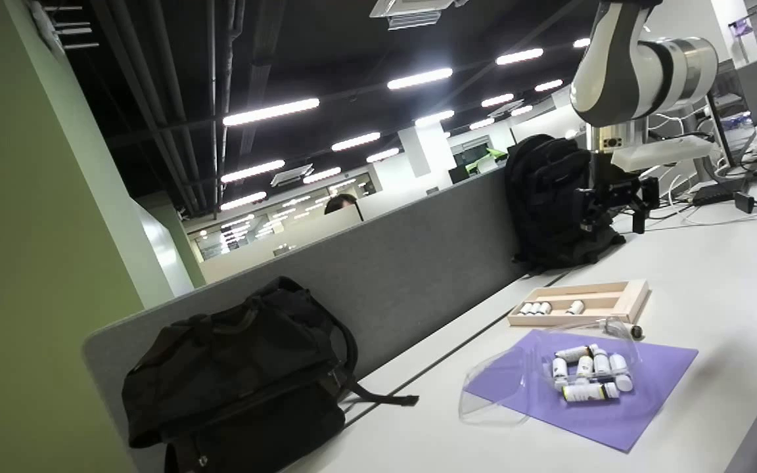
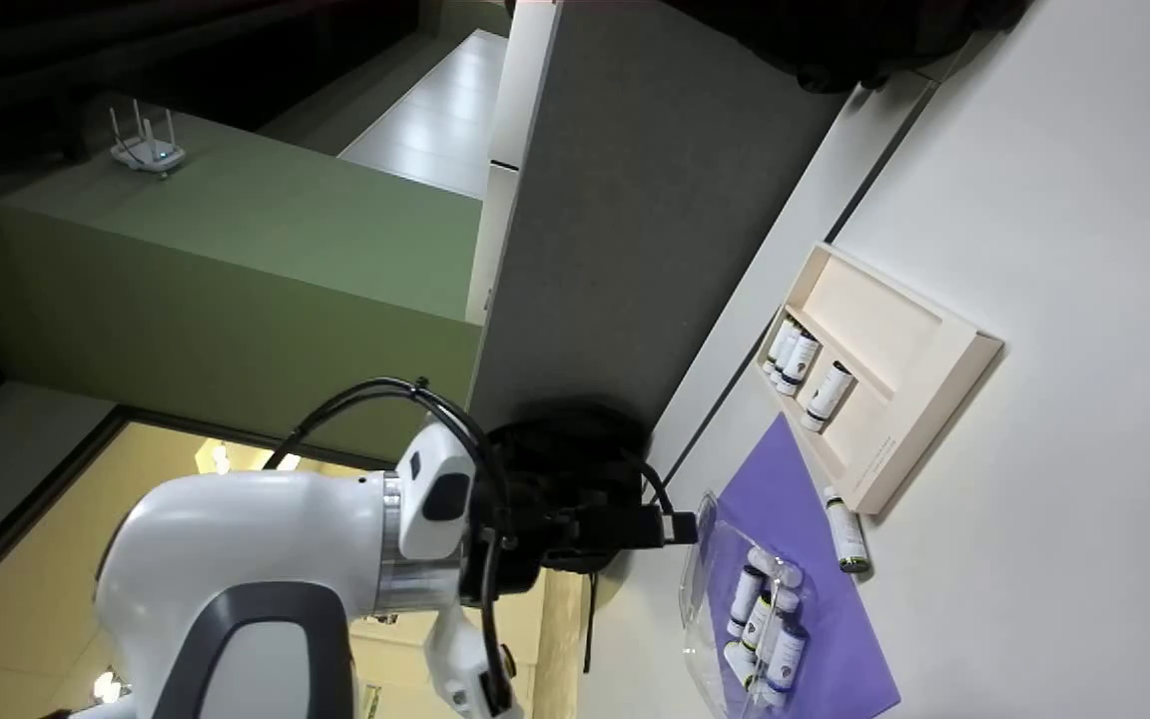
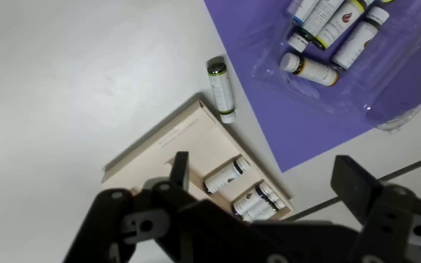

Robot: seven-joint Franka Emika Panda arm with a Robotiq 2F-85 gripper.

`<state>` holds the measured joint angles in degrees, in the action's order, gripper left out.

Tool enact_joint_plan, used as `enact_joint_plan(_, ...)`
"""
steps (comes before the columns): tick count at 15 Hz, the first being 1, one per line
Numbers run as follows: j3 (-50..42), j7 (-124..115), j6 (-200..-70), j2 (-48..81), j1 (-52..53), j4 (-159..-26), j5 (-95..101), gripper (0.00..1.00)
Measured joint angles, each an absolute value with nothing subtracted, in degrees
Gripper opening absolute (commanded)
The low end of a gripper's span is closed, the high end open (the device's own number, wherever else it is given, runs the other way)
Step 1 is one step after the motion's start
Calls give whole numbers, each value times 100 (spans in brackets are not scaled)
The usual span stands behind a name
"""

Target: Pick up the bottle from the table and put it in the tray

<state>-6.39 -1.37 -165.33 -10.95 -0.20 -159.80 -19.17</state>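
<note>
A small white-labelled bottle (image 3: pixel 221 91) with a white cap lies on the pale table (image 3: pixel 49 91), between the tray (image 3: pixel 185 140) and the purple mat. The bottle (image 1: pixel 635 330) (image 2: pixel 846 531) also shows in both exterior views, close to the end of the tray (image 1: pixel 633 302) (image 2: pixel 944 409). Inside the tray, three bottles (image 3: pixel 252 204) lie side by side and one bottle (image 3: pixel 227 176) lies apart from them. My gripper (image 3: pixel 263 170) is open with nothing between its fingers. It hangs well above the table in an exterior view (image 1: pixel 613 220).
A purple mat (image 1: pixel 664 368) carries a clear plastic shell (image 3: pixel 345 102) holding several bottles (image 1: pixel 589 392). A grey partition (image 1: pixel 418 263) runs along the table. Black backpacks (image 1: pixel 240 374) (image 1: pixel 546 203) stand against it. Cables and a monitor stand (image 1: pixel 707 190) are at the far end.
</note>
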Motion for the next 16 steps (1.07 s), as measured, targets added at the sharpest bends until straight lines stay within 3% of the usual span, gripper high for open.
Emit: enact_joint_plan(16, -679, 16, -17109, 160, 8, -15762, -1707, 100)
